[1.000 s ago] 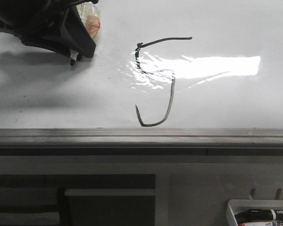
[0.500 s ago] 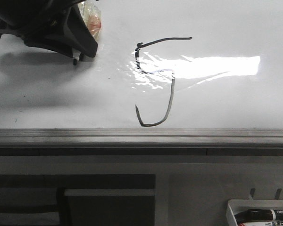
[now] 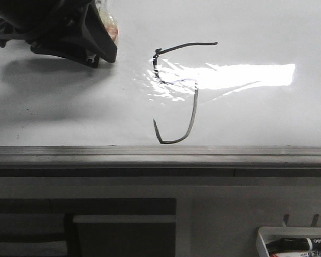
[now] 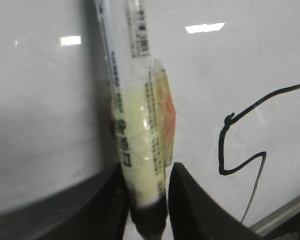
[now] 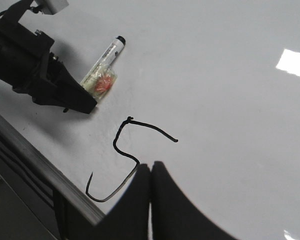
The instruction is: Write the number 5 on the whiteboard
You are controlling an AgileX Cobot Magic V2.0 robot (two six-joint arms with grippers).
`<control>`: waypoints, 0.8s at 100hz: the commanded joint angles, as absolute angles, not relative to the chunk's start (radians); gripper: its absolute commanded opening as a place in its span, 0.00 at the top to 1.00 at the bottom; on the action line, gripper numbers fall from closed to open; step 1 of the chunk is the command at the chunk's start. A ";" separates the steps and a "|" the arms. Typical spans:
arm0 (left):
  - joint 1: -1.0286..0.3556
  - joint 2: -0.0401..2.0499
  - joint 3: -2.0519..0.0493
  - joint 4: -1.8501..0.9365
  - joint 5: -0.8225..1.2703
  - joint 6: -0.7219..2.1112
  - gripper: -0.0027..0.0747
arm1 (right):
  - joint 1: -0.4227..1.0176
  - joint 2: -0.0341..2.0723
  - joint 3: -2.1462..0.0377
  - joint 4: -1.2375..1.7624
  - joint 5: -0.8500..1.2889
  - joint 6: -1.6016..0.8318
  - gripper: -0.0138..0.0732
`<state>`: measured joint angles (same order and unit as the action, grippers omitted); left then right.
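The whiteboard [image 3: 267,32] looks glossy and smooth, its film wrinkled where the glare falls; its edge frame [image 3: 160,155] seems brushed grey metal. The number 5 [image 3: 176,91] is matt black ink. The marker [image 4: 135,125] is shiny plastic wrapped in clear tape, perhaps. The left pincer [image 4: 147,200] looks matt black plastic.

Overhead light throws hard glare across my whiteboard [image 3: 267,32] beside the number 5 [image 3: 176,91]; my left arm's shadow falls soft, and the close marker [image 4: 137,130] blurs.

Black number 5 [image 3: 176,93], glossy white whiteboard [image 3: 267,32], yellowish-taped marker [image 4: 137,145], black claw [image 4: 145,210]
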<state>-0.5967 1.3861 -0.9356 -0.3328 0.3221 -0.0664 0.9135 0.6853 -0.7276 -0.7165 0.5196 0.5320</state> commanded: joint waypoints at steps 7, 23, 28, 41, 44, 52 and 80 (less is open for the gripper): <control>-0.590 1.388 -0.958 -0.321 0.241 -0.077 0.66 | 0.909 0.680 -0.752 -0.748 0.460 0.534 0.91; -0.590 1.388 -0.958 -0.321 0.241 -0.077 0.66 | 0.909 0.680 -0.752 -0.748 0.460 0.534 0.91; -0.590 1.388 -0.958 -0.321 0.241 -0.077 0.66 | 0.909 0.680 -0.752 -0.748 0.460 0.534 0.91; -0.590 1.388 -0.958 -0.321 0.241 -0.077 0.60 | 0.909 0.680 -0.752 -0.746 0.460 0.534 0.91; -0.590 1.388 -0.958 -0.321 0.241 -0.077 0.57 | 0.909 0.680 -0.752 -0.746 0.460 0.534 0.91; -0.590 1.388 -0.958 -0.321 0.241 -0.077 0.49 | 0.909 0.680 -0.752 -0.746 0.460 0.534 0.91; -0.590 1.388 -0.958 -0.321 0.241 -0.077 0.41 | 0.909 0.680 -0.752 -0.746 0.460 0.534 0.91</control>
